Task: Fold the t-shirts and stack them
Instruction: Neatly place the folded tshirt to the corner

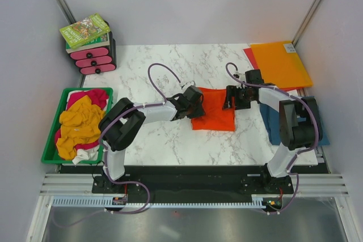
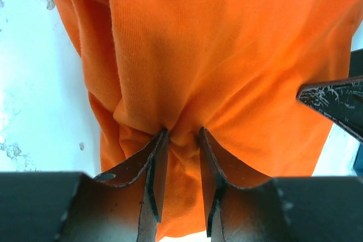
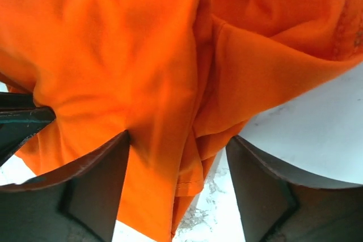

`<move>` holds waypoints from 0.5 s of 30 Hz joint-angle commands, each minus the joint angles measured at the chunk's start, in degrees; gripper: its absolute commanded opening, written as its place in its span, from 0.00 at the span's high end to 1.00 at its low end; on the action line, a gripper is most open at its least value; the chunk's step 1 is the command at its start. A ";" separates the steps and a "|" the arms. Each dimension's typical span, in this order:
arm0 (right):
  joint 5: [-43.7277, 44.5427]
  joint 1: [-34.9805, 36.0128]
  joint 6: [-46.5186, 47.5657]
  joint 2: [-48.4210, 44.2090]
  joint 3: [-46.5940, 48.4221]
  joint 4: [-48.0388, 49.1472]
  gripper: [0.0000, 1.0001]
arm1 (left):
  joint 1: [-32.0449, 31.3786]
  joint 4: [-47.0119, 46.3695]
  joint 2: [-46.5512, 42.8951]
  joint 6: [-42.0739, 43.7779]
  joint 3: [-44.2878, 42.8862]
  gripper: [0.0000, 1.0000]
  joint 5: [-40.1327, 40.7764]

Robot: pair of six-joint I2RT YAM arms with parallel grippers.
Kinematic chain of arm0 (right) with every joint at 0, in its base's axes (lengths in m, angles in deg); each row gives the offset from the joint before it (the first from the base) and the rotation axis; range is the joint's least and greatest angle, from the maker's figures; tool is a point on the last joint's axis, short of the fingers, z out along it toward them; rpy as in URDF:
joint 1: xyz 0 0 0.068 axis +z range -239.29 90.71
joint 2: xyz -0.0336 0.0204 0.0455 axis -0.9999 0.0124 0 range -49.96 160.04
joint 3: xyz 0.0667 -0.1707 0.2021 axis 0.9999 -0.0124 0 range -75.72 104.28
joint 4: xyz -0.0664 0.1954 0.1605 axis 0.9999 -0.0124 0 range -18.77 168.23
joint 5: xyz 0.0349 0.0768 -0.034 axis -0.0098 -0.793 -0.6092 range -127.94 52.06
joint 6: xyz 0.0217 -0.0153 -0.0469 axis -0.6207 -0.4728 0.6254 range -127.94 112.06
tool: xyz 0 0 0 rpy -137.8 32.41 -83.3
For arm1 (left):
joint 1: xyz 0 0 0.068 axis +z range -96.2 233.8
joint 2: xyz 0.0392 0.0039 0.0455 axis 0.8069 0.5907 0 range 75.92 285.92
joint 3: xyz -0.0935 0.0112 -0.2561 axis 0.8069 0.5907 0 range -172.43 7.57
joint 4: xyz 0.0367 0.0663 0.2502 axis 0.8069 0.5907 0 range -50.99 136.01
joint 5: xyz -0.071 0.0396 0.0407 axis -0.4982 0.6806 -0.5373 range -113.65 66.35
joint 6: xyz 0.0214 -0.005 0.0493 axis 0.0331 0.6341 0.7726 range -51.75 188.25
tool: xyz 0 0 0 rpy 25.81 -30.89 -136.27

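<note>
The bright orange t-shirt (image 1: 214,110) lies folded into a rough square in the middle of the marble table. My left gripper (image 1: 193,105) is at its left edge; in the left wrist view (image 2: 181,134) its jaws are pinched on a bunched fold of the orange cloth (image 2: 227,43). My right gripper (image 1: 231,99) is at the shirt's right edge. In the right wrist view (image 3: 178,140) its jaws stand wide apart, with a layered edge of the orange shirt (image 3: 113,55) lying between them. A teal-blue t-shirt (image 1: 272,124) lies at the right, partly under the right arm.
A green bin (image 1: 52,134) at the left holds mustard-yellow (image 1: 79,124), magenta (image 1: 96,96) and white tees. An orange folder (image 1: 281,63) on a red one lies at the back right. A pink drawer unit (image 1: 92,58) with a book on top stands at the back left.
</note>
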 commanded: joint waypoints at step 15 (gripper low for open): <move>-4.76 1.65 3.25 7.16 -3.85 -6.76 0.59 | -1.07 8.76 2.73 0.84 -0.74 0.64 -0.31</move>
